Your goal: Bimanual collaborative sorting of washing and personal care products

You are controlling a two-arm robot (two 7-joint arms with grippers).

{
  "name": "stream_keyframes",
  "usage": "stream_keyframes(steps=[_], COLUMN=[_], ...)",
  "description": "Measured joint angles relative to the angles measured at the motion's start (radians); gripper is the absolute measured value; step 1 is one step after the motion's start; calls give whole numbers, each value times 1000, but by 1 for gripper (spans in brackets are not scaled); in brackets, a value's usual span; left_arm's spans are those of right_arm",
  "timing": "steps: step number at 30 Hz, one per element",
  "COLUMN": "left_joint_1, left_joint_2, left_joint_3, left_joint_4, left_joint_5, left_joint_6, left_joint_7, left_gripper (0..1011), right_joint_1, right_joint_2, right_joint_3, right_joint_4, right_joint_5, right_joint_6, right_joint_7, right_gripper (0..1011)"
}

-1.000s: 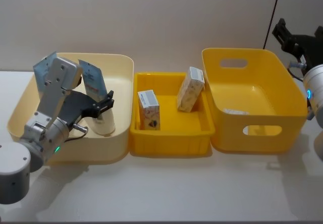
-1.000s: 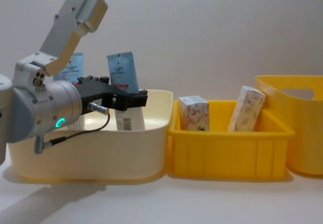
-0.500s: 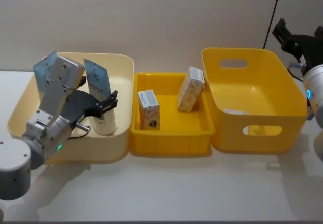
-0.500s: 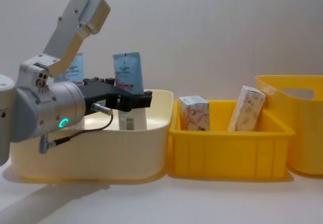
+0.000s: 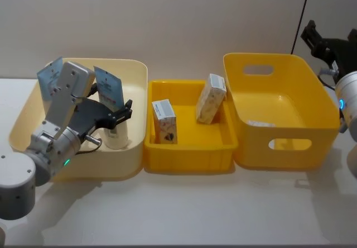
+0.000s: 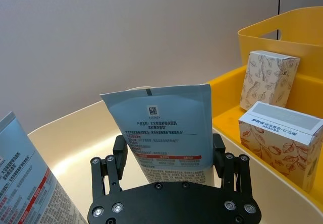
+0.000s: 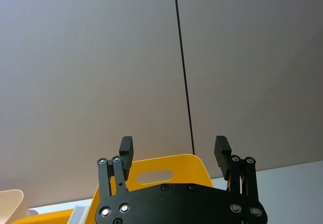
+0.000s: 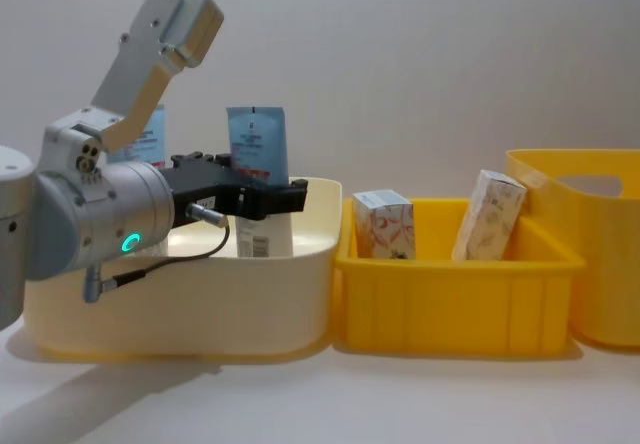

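Cream plastic tub (image 5: 138, 72) on the robot's left, yellow tray (image 5: 189, 150) in the middle, big yellow tub (image 5: 290, 59) on the right. That's the line-up from the head camera. The left gripper (image 5: 119, 114) is reaching into the cream tub and is open around a tube (image 5: 109, 89), which stands upright with its pale blue end up and its white end down inside the tub. A second tube (image 5: 50, 75) stands further left in the same tub, partly behind the arm. The tray has two cartons. One carton (image 5: 165, 122) stands upright near the left side, and a leaning carton (image 5: 210, 98) has its top up by the far right rim. The right gripper (image 5: 330, 36) is up high at the far right, past the big yellow tub.

Left wrist cam: the black fingers (image 6: 120, 151) sit either side of the tube, open and not pressed on it, fine print facing the lens. Both cartons show off to one side.

Right wrist cam: its fingers (image 7: 126, 149) are spread wide with nothing between them, and the big yellow tub's rim is just beyond.

Chest cam: the tube sticks up over the cream tub's rim, with the open fingers around it at about rim height. Can't tell if its bottom touches the tub floor. The cartons poke up out of the tray.
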Motion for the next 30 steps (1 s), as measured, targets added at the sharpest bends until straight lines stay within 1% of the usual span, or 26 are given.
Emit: stream_keyframes(steps=[13,18,21,23,24,25,26,27,28,30], left_joint_1=[9,12,12,13,13,13,13,13,13,14], left_joint_2=[-2,-2,-2,-3,-3,-3,-3,-3,-3,-3], left_joint_3=[-11,-14,-15,-15,-15,-15,-16,-16,-16,-16], left_joint_4=[-3,-3,-4,-4,-4,-4,-4,-4,-4,-4], left_joint_5=[11,14,15,15,15,16,16,16,16,17], left_joint_6=[0,-1,-2,-2,-2,-2,-2,-2,-3,-3], left_joint_7=[3,4,4,5,5,5,5,5,5,5], left_gripper=[992,908,880,832,780,780,738,722,659,627], right_joint_1=[0,0,0,0,0,0,0,0,0,0], right_joint_2=[0,0,0,0,0,0,0,0,0,0], right_joint_3=[0,0,0,0,0,0,0,0,0,0], right_joint_4=[0,0,0,0,0,0,0,0,0,0], right_joint_5=[0,0,0,0,0,0,0,0,0,0], right_joint_6=[0,0,0,0,0,0,0,0,0,0], right_joint_7=[0,0,0,0,0,0,0,0,0,0], right_gripper=[1001,1001,1001,1001,1001,1001,1001,1001,1001,1001])
